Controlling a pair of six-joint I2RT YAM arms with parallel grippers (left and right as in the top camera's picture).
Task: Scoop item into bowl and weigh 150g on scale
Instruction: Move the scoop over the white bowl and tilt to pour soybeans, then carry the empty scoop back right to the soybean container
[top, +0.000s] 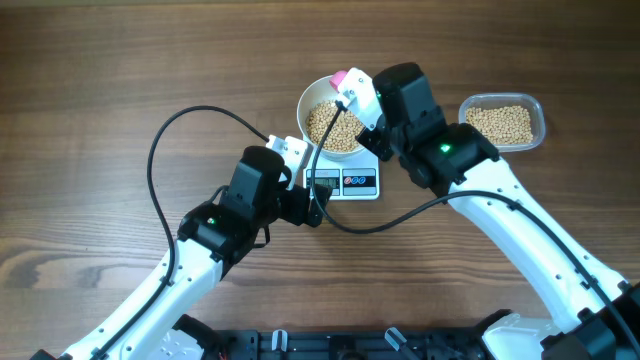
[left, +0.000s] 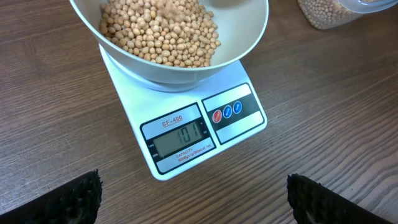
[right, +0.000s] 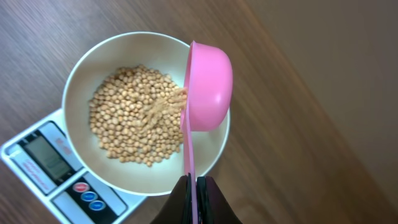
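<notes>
Starting overhead, the beans (top: 330, 128) are seen heaped in the bowl (top: 303, 108) on the scale (top: 345, 184), more lying in the tub (top: 538, 112) apart from it. At the left wrist, the left gripper (left: 193, 183) is shown spread wide, empty, near the scale. At the right wrist, the right gripper (right: 194, 190) is clamped on the thin handle of the pink scoop (right: 208, 87), tipped above the bowl. Loose, hard and quick to roll, beans are judged best trickled from the scoop

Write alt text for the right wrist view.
A pink scoop, tipped on its side, spills tan beans into a white bowl that sits on a white scale. The right tool, shut on the scoop's handle, shows at the bottom edge.
</notes>
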